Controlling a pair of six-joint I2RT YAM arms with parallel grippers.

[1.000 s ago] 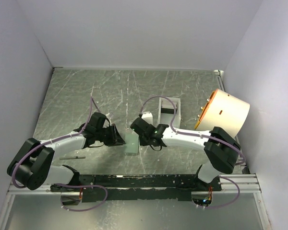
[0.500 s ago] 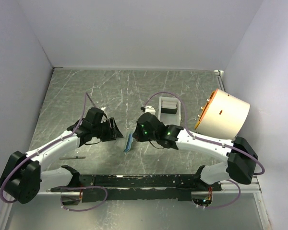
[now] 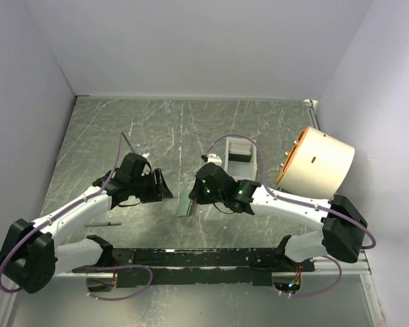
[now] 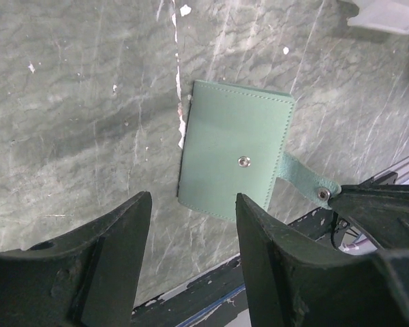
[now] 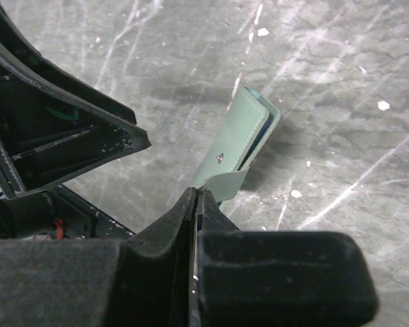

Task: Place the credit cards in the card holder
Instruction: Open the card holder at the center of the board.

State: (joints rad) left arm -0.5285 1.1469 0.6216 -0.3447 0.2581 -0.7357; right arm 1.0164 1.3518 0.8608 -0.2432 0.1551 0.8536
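Observation:
The sage-green card holder [image 4: 235, 160] is folded shut and is held up tilted in the air between the two arms. Its snap strap [image 4: 307, 182] sticks out to the side. My right gripper [image 5: 198, 195] is shut on that strap; in the top view it [image 3: 195, 195] sits just right of the holder. A dark blue edge shows between the holder's leaves [image 5: 258, 133]. My left gripper [image 4: 192, 204] is open, a short way back from the holder with nothing between its fingers [image 3: 161, 188]. No credit cards show plainly.
A white tray [image 3: 240, 153] with something dark inside stands behind the right gripper. At the right sits a cream drum [image 3: 320, 162] with an orange rim. A thin dark strip [image 3: 102, 223] lies near the left arm. The black base rail [image 3: 204, 257] runs along the near edge.
The left gripper opened, let go of the card holder and drew back a little leftward. The holder went from flat to tilted up in the air, held by the right gripper.

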